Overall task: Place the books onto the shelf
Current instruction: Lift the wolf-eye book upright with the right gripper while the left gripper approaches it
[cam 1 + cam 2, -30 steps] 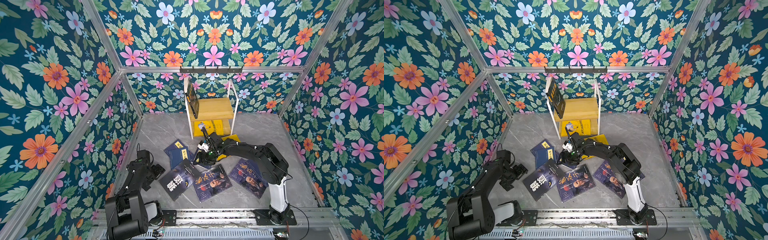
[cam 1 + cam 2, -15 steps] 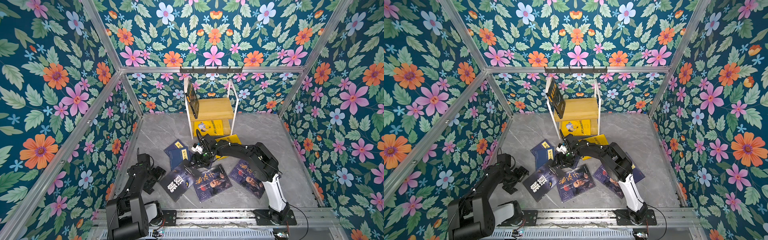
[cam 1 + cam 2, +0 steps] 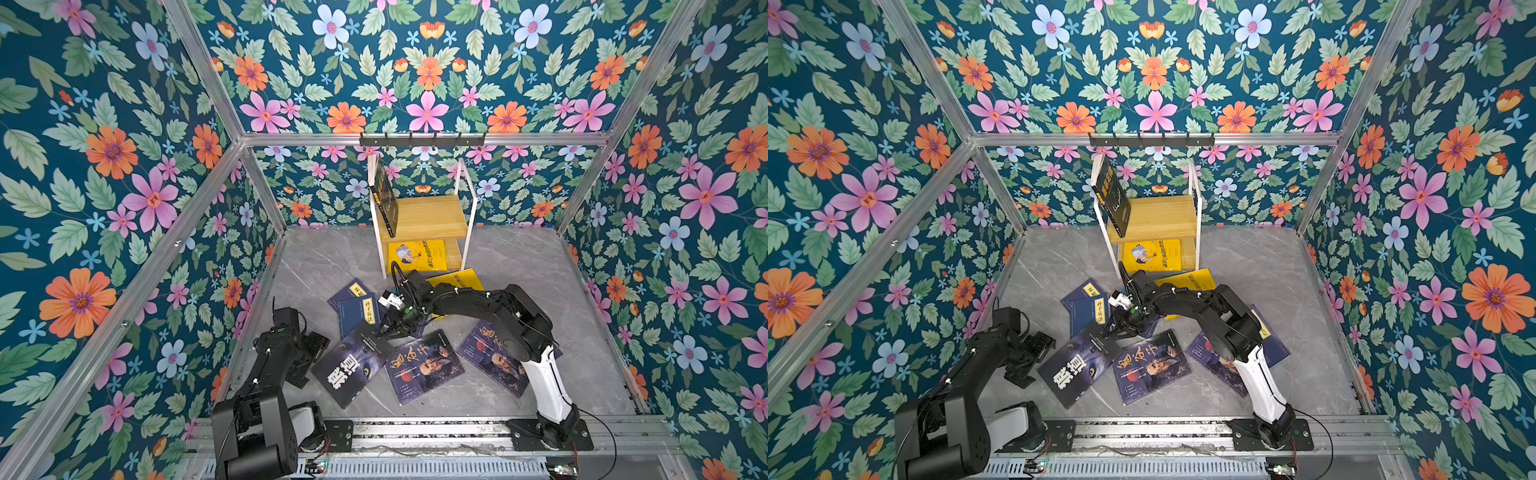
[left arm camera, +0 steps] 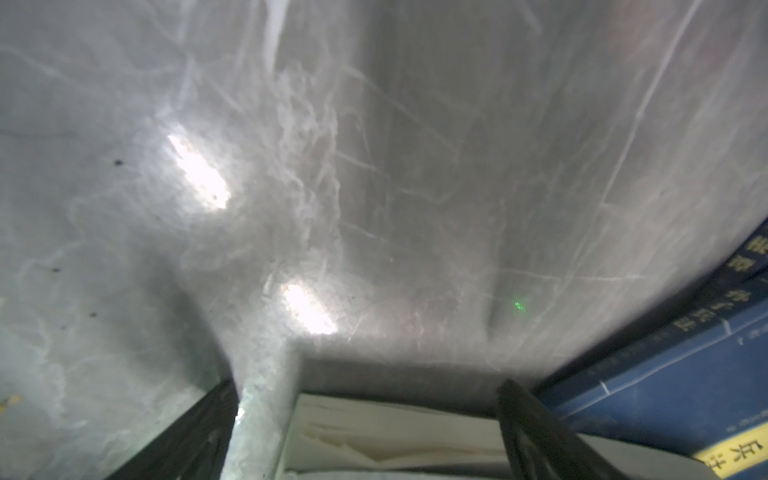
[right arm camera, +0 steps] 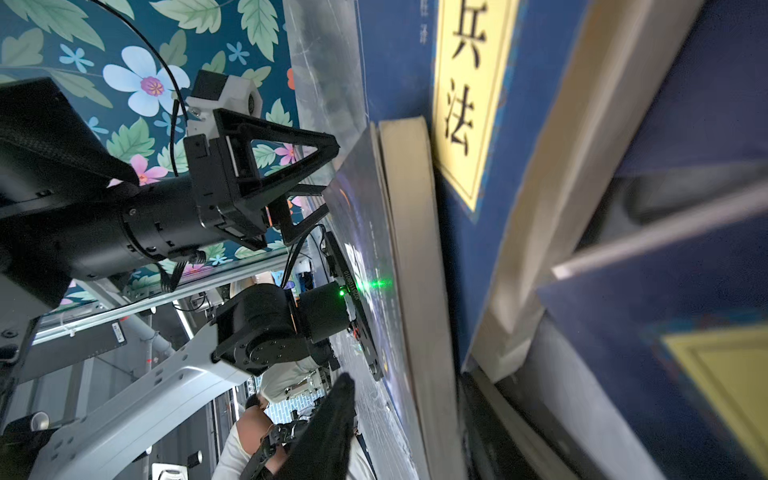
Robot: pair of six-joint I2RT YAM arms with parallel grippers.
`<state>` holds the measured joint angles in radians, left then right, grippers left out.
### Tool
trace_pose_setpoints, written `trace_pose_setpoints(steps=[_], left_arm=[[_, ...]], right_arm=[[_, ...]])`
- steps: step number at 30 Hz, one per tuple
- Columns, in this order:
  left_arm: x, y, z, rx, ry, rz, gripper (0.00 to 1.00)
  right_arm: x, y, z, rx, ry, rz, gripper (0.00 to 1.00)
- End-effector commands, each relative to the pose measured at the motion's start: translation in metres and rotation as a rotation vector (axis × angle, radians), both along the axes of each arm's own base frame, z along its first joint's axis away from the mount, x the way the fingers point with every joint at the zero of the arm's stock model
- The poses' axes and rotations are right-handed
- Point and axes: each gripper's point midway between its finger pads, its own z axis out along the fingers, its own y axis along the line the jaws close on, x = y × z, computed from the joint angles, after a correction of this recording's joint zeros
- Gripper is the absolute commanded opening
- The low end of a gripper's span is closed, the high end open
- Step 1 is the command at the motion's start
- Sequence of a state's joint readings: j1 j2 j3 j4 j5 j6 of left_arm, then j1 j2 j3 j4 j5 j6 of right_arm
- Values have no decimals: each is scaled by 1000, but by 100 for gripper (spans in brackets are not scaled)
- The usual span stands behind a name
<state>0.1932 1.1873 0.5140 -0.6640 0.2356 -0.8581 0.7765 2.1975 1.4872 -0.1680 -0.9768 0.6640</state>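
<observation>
While both of my arms sit low over the floor (image 3: 519, 270), the shelf (image 3: 428, 216) (image 3: 1163, 216) stands at the back wall in both top views. A dark book (image 3: 384, 199) leans upright on its upper board against the left frame post. A yellow book (image 3: 417, 254) lies on the lower board. A second yellow book (image 3: 457, 279) lies on the floor just in front of the shelf, partly under my right arm. Two navy books (image 3: 358, 309) overlap to its left. The black book (image 3: 353, 365) and two purple-blue books (image 3: 424, 365) lie nearer my bases. My right gripper (image 3: 384, 330) (image 3: 1115, 328) is at the black book's far corner, beside a navy book. My left gripper (image 3: 311, 359) (image 3: 1034, 359) rests at that book's left edge, jaws spread wide.

Left wrist view: both fingers (image 4: 536, 436) stand far apart. The black book's page edge (image 4: 395, 432) lies between them, unclamped.

Right wrist view: one finger (image 5: 332, 424) stands just off the black book's cover, and the page edge (image 5: 415, 270) runs beside it. The opposite finger is blurred. I cannot tell whether this gripper is clamped on the book.
</observation>
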Motion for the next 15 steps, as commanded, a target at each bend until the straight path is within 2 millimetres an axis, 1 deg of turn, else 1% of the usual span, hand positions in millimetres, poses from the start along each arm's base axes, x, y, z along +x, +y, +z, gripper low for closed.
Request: trace_pose_setpoints(steps=[1, 4, 6, 9, 10, 15], left_arm=[[31, -27, -1, -161, -155, -20, 100], [37, -29, 4, -171, -172, -24, 100], [39, -29, 5, -168, -180, -32, 100], [41, -32, 6, -182, -194, -23, 100], [42, -32, 7, -184, -197, -24, 100], [45, -35, 9, -191, -211, -31, 100]], right_arm=[[-2, 10, 17, 85, 16, 17, 41], [-1, 13, 19, 93, 21, 11, 38], [-4, 17, 20, 107, 18, 22, 37], [-7, 23, 15, 111, 35, 33, 37], [-6, 24, 12, 105, 46, 31, 35], [-6, 26, 15, 123, 37, 28, 31]])
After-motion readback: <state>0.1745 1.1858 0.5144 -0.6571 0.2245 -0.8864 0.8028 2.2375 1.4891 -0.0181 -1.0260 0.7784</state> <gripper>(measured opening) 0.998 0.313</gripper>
